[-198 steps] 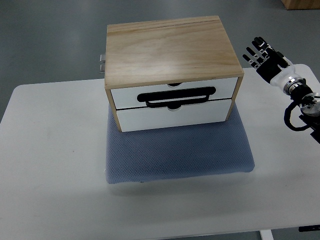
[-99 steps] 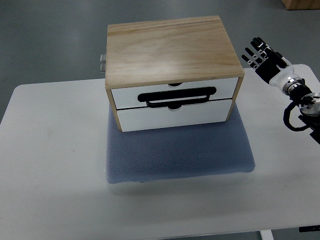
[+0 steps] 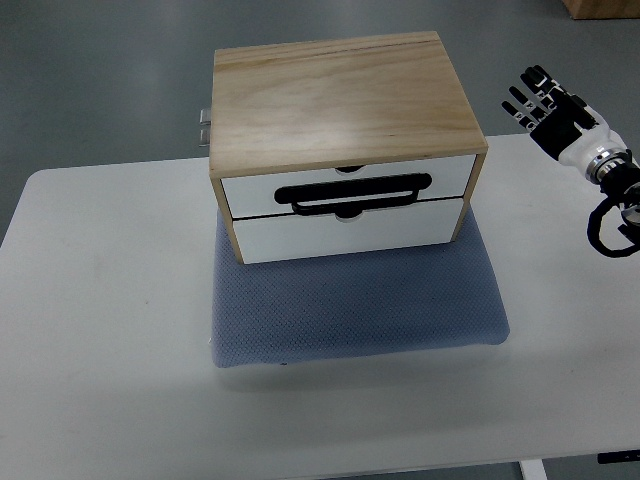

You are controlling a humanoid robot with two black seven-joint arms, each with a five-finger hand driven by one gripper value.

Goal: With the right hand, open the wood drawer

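A wooden drawer box point(image 3: 340, 100) stands on a blue-grey mat point(image 3: 355, 310) on the white table point(image 3: 100, 330). It has two white drawer fronts, both shut. The upper drawer point(image 3: 350, 185) carries a black loop handle point(image 3: 356, 193); the lower drawer point(image 3: 350, 228) sits just below it. My right hand point(image 3: 550, 108) is at the far right, above the table's back edge, well to the right of the box and apart from it. Its fingers are spread and hold nothing. The left arm is out of view.
A small metal fitting point(image 3: 205, 127) sticks out at the box's back left. A black cable loops by my right wrist point(image 3: 605, 225). A wooden object point(image 3: 603, 8) shows at the top right corner. Grey floor lies beyond the table.
My right hand has moved to the right and slightly up, further from the box. The box and its drawers have not moved.
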